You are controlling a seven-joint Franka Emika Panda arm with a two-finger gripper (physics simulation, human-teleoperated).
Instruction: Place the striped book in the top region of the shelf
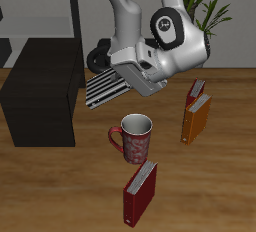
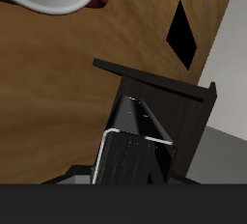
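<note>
The shelf (image 1: pixel 40 91) sits at one end of the table (image 1: pixel 220 196), a big black box with a flat top, and nothing rests on its top. Just beside it, up in the air, is the striped book (image 1: pixel 105 86). It is flat and a bit tilted, off the table, with one end poking out toward the shelf. The gripper (image 1: pixel 128 76) is at the other end of the book, and the wrist view shows the book (image 2: pixel 135 151) sitting right between the two fingers, so the hand looks closed on it and is carrying it. Below the hand stands a red mug (image 1: pixel 132 136) with a white inside. Nearer the table's front edge stands a dark red book (image 1: pixel 140 194). Farther along stands an orange book (image 1: pixel 195 116), with a green plant (image 1: pixel 215 1) behind it. I think the step right now is the carry: the book is picked up and is on its way, but it is not in the shelf's upper compartment yet. Next the arm needs to go sideways toward the shelf at the height of its upper compartment, so that the book's end goes in through the open side. Then it should slide the book into the upper compartment, set it down there softly, and only then let go. The mug is close under the arm, so it should not dip here.
</note>
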